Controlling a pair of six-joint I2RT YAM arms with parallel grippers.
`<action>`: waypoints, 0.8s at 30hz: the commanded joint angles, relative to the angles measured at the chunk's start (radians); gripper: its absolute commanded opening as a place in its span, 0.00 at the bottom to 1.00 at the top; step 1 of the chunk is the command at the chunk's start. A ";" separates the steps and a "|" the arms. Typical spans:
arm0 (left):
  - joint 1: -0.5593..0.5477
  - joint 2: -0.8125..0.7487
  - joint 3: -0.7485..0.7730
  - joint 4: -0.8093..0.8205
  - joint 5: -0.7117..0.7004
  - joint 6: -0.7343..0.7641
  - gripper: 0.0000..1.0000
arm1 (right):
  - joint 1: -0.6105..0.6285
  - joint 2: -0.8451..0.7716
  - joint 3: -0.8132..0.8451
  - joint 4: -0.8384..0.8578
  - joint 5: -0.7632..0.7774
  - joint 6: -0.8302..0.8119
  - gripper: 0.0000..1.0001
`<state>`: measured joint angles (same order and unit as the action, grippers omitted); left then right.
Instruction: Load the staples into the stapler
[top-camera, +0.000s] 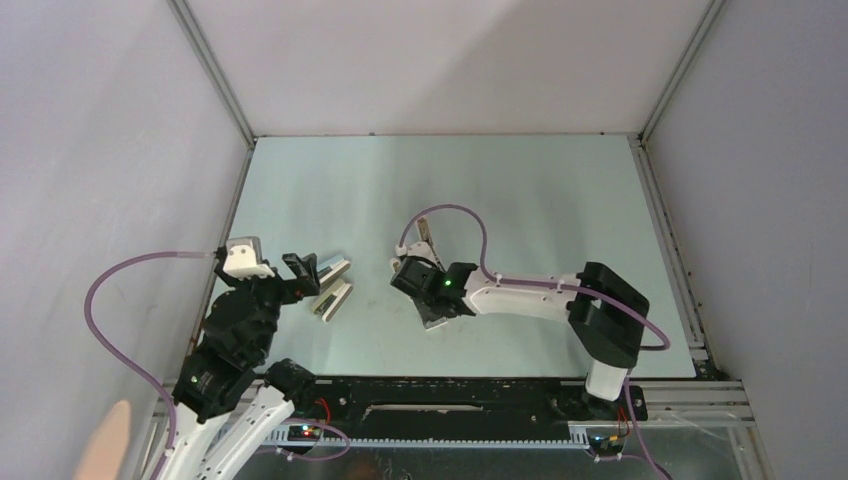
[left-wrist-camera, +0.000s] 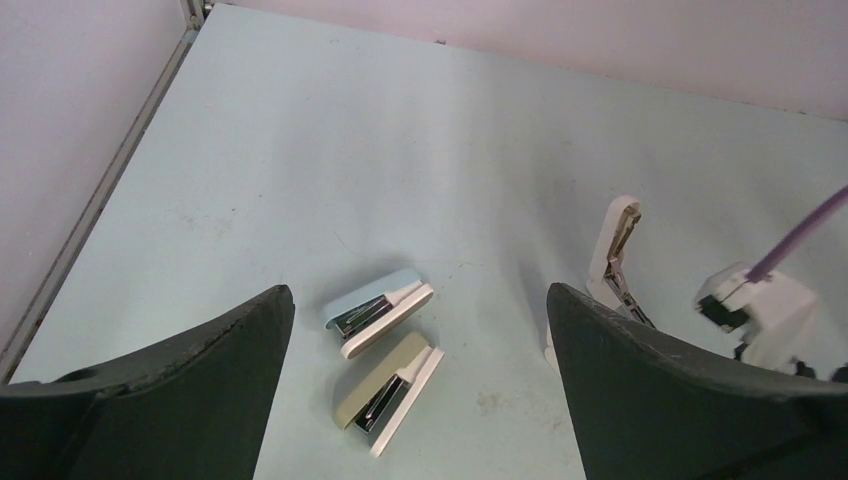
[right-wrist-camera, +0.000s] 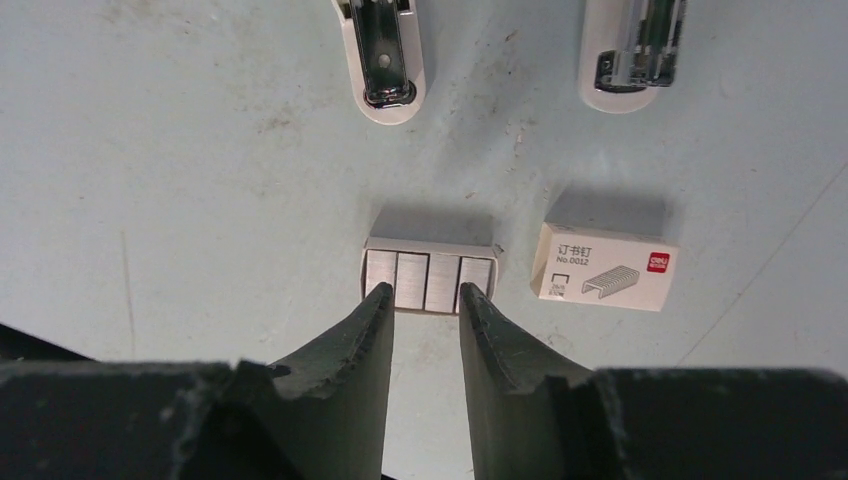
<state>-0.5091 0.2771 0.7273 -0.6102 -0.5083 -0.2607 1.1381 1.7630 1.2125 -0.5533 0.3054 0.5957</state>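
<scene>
The staples (right-wrist-camera: 430, 280) are several grey metal strips side by side in a small white tray on the table. My right gripper (right-wrist-camera: 425, 292) is open by a narrow gap, with its tips at the tray's near edge and the two middle strips between them. In the top view the right gripper (top-camera: 428, 290) hides the staples. The slim white stapler (top-camera: 425, 233) lies hinged open just beyond it and also shows in the left wrist view (left-wrist-camera: 620, 250). My left gripper (left-wrist-camera: 420, 290) is wide open and empty near the table's left side (top-camera: 300, 270).
A small white box with a red mark (right-wrist-camera: 605, 265) lies right of the staples. Two silver-and-white bar ends (right-wrist-camera: 382, 60) (right-wrist-camera: 630, 50) reach in from the top. A light-blue stapler (left-wrist-camera: 380, 310) and a beige one (left-wrist-camera: 390, 385) lie before the left gripper.
</scene>
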 joint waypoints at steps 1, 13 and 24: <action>0.007 -0.013 -0.009 0.023 0.014 0.009 1.00 | 0.014 0.054 0.079 -0.063 0.006 0.018 0.32; 0.009 -0.015 -0.009 0.025 0.016 0.011 1.00 | 0.017 0.115 0.085 -0.070 -0.023 0.029 0.37; 0.012 -0.006 -0.011 0.025 0.017 0.011 1.00 | 0.018 0.162 0.084 -0.071 -0.052 0.040 0.50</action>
<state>-0.5072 0.2718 0.7273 -0.6098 -0.5003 -0.2607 1.1500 1.8957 1.2701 -0.6197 0.2649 0.6209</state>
